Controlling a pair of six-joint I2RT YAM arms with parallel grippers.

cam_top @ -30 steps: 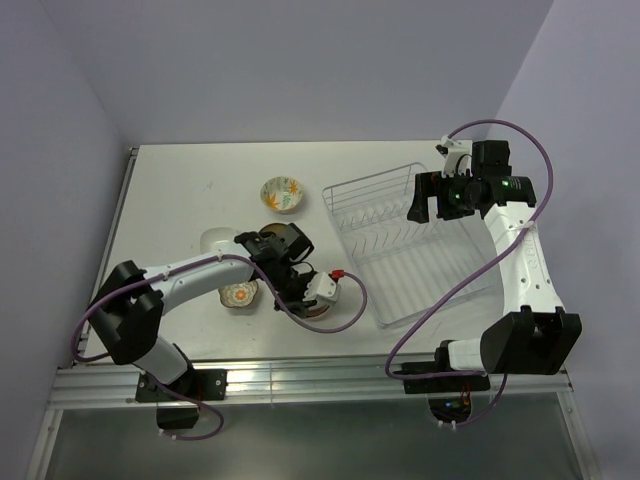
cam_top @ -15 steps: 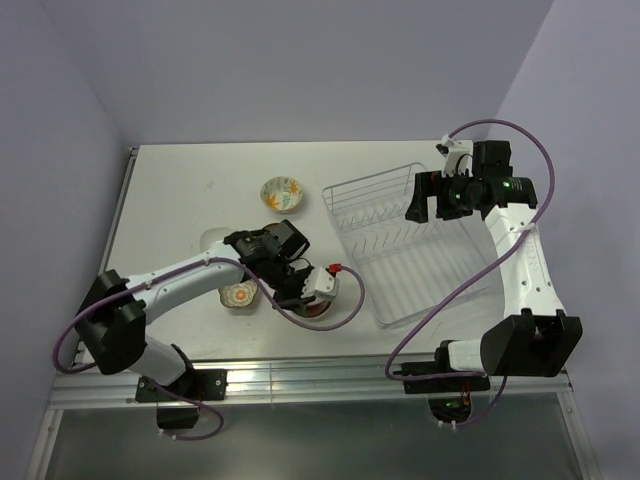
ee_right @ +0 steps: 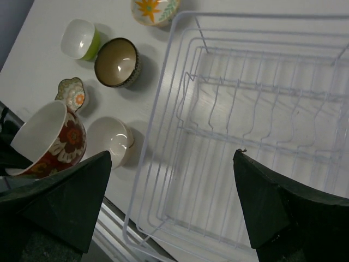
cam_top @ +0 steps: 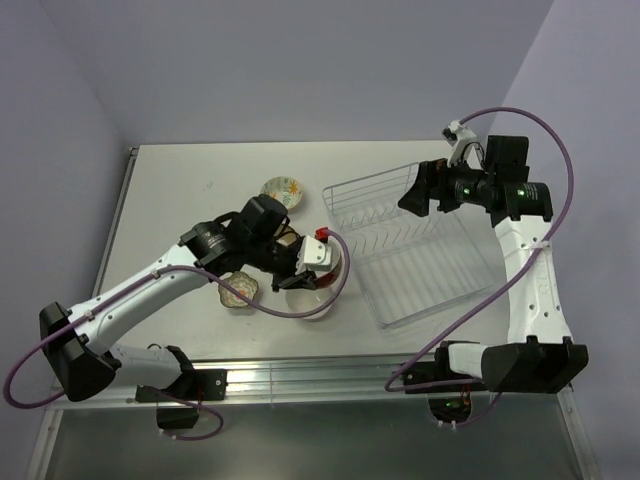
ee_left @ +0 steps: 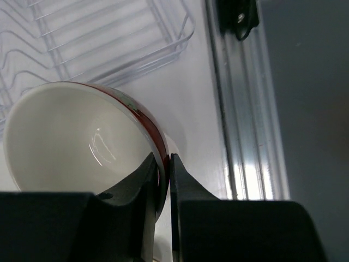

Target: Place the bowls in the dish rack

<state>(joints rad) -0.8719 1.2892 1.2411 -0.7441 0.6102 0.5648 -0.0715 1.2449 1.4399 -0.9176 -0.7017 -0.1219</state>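
Observation:
My left gripper point(cam_top: 300, 268) point(ee_left: 166, 164) is shut on the rim of the red-outside, white-inside bowl point(ee_left: 82, 136) point(ee_right: 49, 136) and holds it tilted above the table, left of the dish rack point(cam_top: 390, 180) point(ee_right: 245, 109) point(ee_left: 109, 38). The rack is empty. My right gripper point(cam_top: 412, 200) point(ee_right: 172, 155) is open and empty above the rack's far part. On the table stand the cream flowered bowl point(cam_top: 283, 187) point(ee_right: 154, 10), the yellow-green bowl point(ee_right: 80, 39), the dark brown bowl point(ee_right: 117, 61), the flower-shaped bowl point(cam_top: 240, 290) point(ee_right: 72, 93) and the white squarish bowl point(ee_right: 110, 139).
The metal rail point(cam_top: 300, 375) point(ee_left: 245, 136) runs along the table's near edge, close below the held bowl. In the top view my left arm point(cam_top: 160, 280) covers the dark brown and yellow-green bowls. Purple cables loop beside both arms.
My left gripper has lifted the red bowl off the table and the arm has straightened and risen. The right gripper has shifted slightly and tilted over the rack.

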